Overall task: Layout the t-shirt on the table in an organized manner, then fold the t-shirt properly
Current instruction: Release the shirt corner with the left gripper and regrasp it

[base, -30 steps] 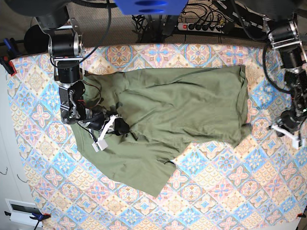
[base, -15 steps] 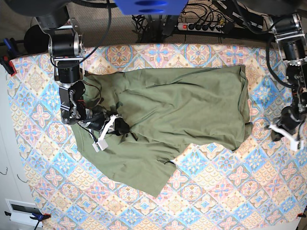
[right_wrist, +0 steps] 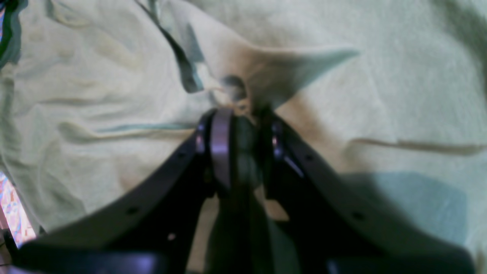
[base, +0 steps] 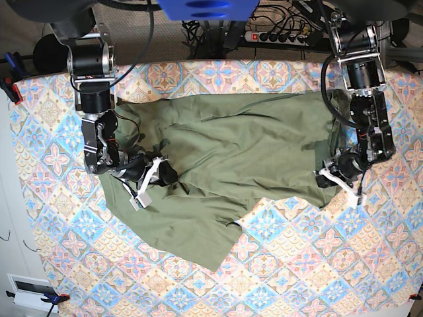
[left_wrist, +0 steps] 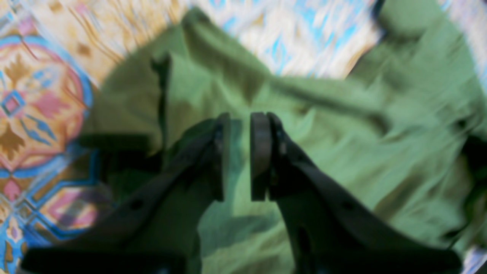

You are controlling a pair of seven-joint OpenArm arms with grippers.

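While the green t-shirt (base: 231, 158) lies spread and wrinkled across the middle of the patterned tabletop (base: 310, 264), the right gripper is down on it and the left one hovers above it. The shirt's long upper edge runs near the far side of the tabletop, and one rumpled flap of the shirt reaches toward the near side.

The right gripper (right_wrist: 237, 125) sits on the shirt's left part as the base view shows it (base: 158, 173). Its wrist view shows the jaws clenched on a pinched-up ridge of the shirt's fabric (right_wrist: 266, 76), which rises in a peak just ahead of the fingertips.

The left gripper (left_wrist: 239, 152) is at the shirt's opposite end, at the lower corner on the right side of the base view (base: 337, 178). In its blurred wrist view the jaws stand slightly apart with a narrow gap between the pads, and green cloth shows through that gap, below the fingers (left_wrist: 260, 152). Nothing is seen pinched between them, so this gripper looks released over the shirt's edge, with bare tabletop pattern (left_wrist: 34, 125) just beside the cloth.
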